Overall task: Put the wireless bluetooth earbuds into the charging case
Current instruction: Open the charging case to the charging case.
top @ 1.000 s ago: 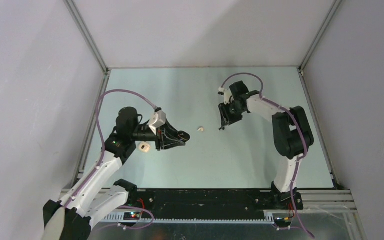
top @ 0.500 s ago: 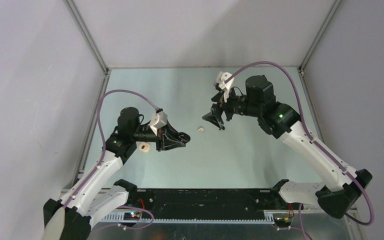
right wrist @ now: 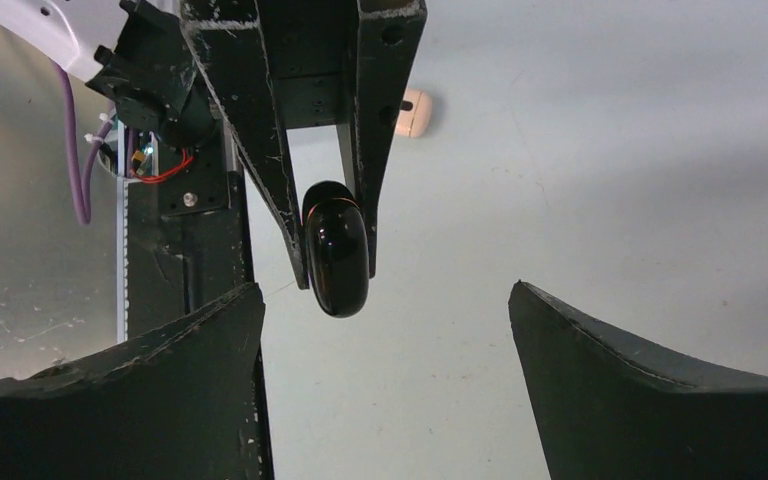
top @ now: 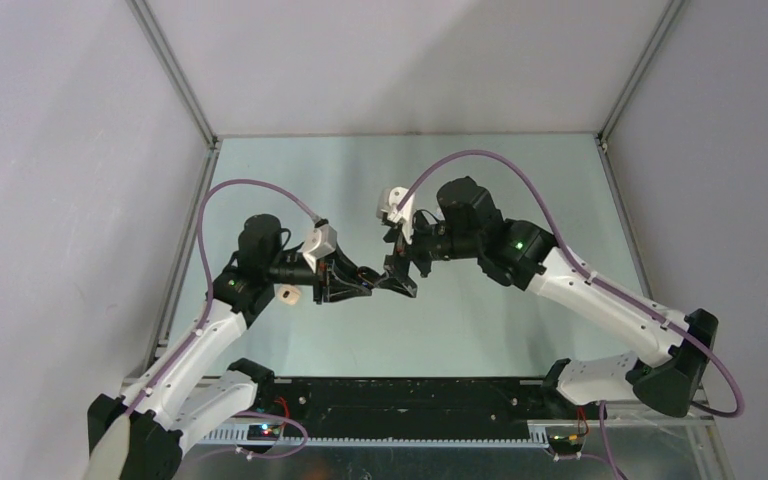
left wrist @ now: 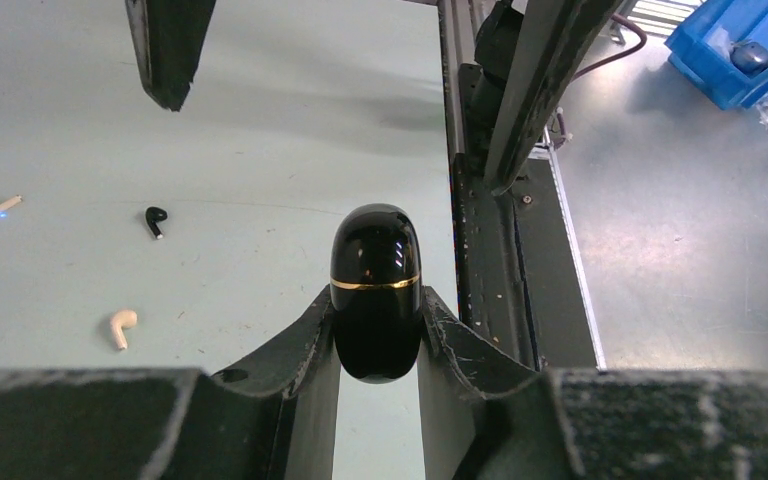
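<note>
L tool (left wrist: 377, 297) clamps charging case (left wrist: 376, 250), long axis aimed at R tool (right wrist: 387, 300). R tool's jaws gape, empty, case near at its 11 o'clock. Earbuds (left wrist: 155, 218) loose on bench (left wrist: 260, 120), 9 o'clock of case.

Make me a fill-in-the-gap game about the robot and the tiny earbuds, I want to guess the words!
The left tool is shut on the ____ case.
A thin ____ band runs around that case.
The right tool stands ____, holding nothing.
On the table lie two beige earbuds and ____ black earbud.
Missing words: black, gold, open, one.
</note>
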`<state>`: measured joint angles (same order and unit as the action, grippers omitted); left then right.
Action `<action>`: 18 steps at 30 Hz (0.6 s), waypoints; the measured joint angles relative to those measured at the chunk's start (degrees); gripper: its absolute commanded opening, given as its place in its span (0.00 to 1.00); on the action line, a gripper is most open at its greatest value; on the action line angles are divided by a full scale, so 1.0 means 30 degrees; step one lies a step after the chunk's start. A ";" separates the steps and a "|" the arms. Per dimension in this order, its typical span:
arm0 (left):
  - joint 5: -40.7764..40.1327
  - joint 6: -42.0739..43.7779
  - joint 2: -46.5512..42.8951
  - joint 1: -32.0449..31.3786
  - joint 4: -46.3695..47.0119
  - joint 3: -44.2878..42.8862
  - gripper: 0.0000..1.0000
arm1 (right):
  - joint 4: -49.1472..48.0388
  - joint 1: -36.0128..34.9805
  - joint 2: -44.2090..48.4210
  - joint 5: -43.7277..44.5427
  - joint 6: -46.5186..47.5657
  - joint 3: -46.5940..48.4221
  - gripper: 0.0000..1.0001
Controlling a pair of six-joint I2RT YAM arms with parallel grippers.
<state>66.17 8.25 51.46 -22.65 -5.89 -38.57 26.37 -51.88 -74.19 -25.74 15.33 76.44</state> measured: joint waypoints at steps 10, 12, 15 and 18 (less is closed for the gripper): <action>0.0000 0.0291 0.0000 0.0000 -0.0313 0.0000 0.00 | -0.0036 -0.0364 -0.0459 0.1064 0.0000 -0.0335 0.97; 0.0000 0.0291 0.0000 0.0000 -0.0328 0.0000 0.00 | -0.0044 -0.0503 -0.0707 0.1435 0.0000 -0.0335 0.97; -0.0007 0.0291 0.0000 -0.0007 -0.0379 0.0000 0.00 | -0.0058 -0.0685 -0.0998 0.2047 -0.0007 -0.0335 0.97; -0.0066 0.0299 0.0015 -0.0007 -0.0386 0.0000 0.00 | -0.0058 -0.0787 -0.1071 0.2586 0.0007 -0.0350 0.97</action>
<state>65.98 9.15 51.51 -22.68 -7.05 -38.57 26.20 -54.24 -77.41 -17.98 15.35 75.40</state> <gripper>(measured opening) 0.329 0.968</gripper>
